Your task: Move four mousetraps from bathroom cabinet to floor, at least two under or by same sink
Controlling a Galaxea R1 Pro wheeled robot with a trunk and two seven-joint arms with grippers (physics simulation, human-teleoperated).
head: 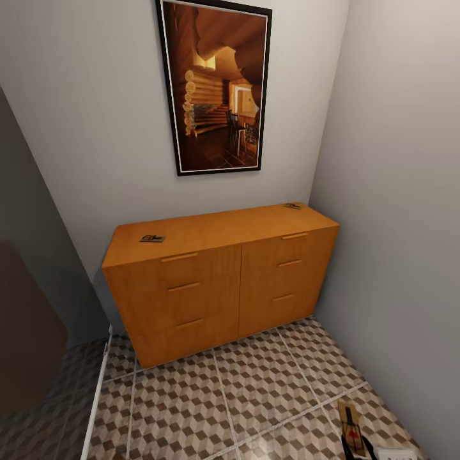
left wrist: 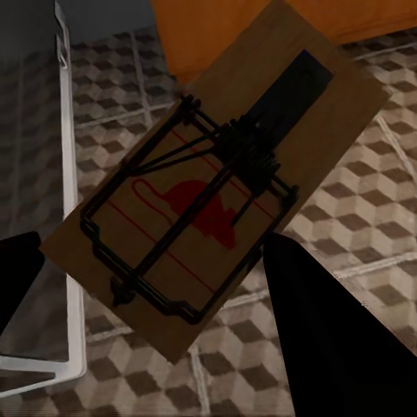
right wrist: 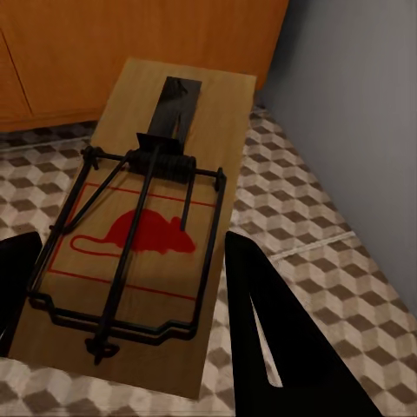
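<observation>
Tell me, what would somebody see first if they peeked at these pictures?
Probably the big orange-brown cabinet against the wall, with a tall framed picture of a log room above it. Two tiny mousetraps sit on the cabinet top, one near its left end and one at the far right corner. Each wrist view shows a mousetrap with a red mouse shape held up close between dark fingers, left and right, above the cube-pattern floor.

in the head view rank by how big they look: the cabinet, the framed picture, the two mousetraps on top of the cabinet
1. cabinet
2. framed picture
3. The two mousetraps: the left mousetrap looks slightly bigger than the right mousetrap, but it lies nearer the camera, so I won't rank them.
</observation>
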